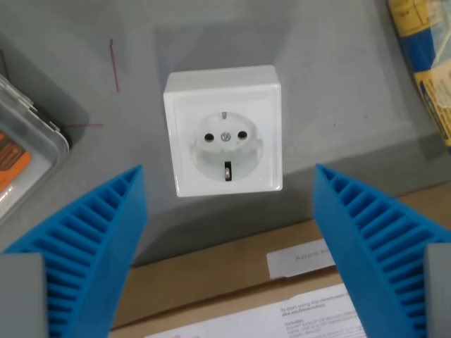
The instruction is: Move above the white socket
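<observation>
The white socket is a square box with a round recessed face, two pin holes and a centre screw. It rests on the grey surface in the middle of the wrist view. My gripper is open, its two blue ribbed fingers spread wide at the lower left and lower right. The socket lies between and just beyond the fingertips, with nothing held.
A brown cardboard box with white printed labels lies along the bottom edge below the socket. A clear plastic case with an orange insert sits at the wrist view's left. A yellow and blue package fills the top right corner.
</observation>
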